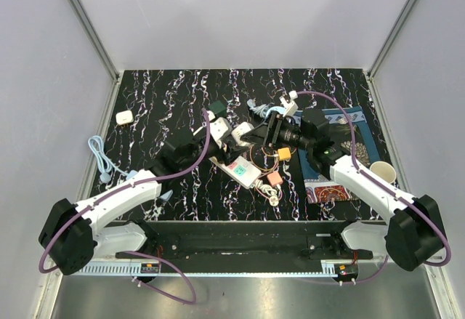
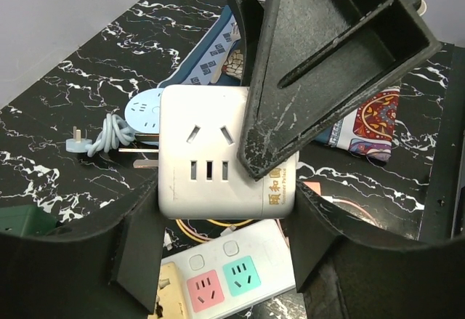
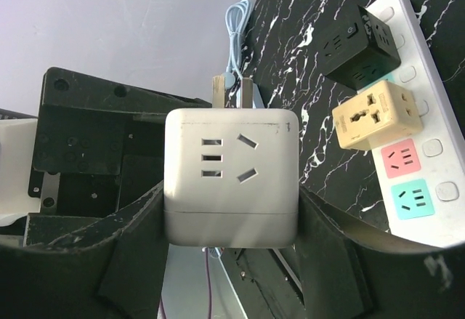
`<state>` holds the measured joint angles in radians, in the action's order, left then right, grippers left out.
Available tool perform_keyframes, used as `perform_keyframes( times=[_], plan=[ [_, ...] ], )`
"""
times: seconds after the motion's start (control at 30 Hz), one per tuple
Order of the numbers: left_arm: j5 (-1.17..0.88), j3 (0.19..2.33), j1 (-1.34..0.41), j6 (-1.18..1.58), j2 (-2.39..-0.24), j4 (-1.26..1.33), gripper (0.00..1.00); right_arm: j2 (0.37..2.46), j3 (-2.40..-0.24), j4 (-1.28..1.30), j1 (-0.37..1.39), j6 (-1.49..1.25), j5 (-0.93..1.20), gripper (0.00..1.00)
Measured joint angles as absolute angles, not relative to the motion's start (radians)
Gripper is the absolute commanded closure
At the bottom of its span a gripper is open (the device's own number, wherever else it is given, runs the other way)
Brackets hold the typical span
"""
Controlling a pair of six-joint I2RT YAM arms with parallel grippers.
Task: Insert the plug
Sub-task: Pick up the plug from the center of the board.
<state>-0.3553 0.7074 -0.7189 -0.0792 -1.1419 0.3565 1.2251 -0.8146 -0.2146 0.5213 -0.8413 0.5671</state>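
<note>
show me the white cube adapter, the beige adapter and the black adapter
white cube adapter [image 3: 231, 177]: right wrist view, on its socket face
beige adapter [image 3: 374, 115]: right wrist view, on its upper socket face
black adapter [image 3: 360, 46]: right wrist view, on its upper face

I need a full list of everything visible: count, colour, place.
table: one, black marbled, beneath all
power strip: one, white, table centre
black cube adapter: one, black, on strip
beige adapter: one, beige, on strip
white cube adapter: one, white, between both grippers
cable: one, light blue, left edge
small block: one, white, far left
paper cup: one, pale, right side
patterned cloth: one, multicoloured, right side
left gripper: one, black, jaws gripping white cube adapter
right gripper: one, black, same grip
</note>
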Motion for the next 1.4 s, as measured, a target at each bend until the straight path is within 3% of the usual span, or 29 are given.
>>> perform_keyframes(
  times=[0.13,0.23,0.57,0.9,1.13,1.27,1.37,1.4],
  plan=[
    [-0.366,0.707,-0.719,-0.113,-1.140,0.334,0.96,1.225,-0.857,-0.132,0.521,-0.801,0.565,0.12],
    [-0.385,0.712,-0.719,-0.173,-1.138,0.273,0.98,1.224,-0.900,-0.054,0.510,-0.769,0.565,0.09],
    [-0.501,0.788,-0.718,-0.342,-1.121,0.004,0.98,1.283,-1.119,0.213,0.463,-0.620,0.665,0.07],
    [-0.593,0.837,-0.718,-0.386,-1.124,-0.065,0.98,1.380,-1.129,0.366,0.463,-0.550,0.748,0.08],
    [-0.623,0.865,-0.718,-0.412,-1.161,-0.082,0.98,1.405,-1.139,0.391,0.463,-0.537,0.825,0.16],
    [-0.632,0.884,-0.718,-0.428,-1.180,-0.084,0.96,1.425,-1.140,0.394,0.463,-0.536,0.860,0.29],
    [-0.633,0.896,-0.718,-0.439,-1.194,-0.094,0.79,1.432,-1.140,0.397,0.463,-0.533,0.875,0.48],
    [-0.635,0.897,-0.718,-0.440,-1.195,-0.098,0.63,1.432,-1.140,0.402,0.461,-0.532,0.875,0.61]
  ],
)
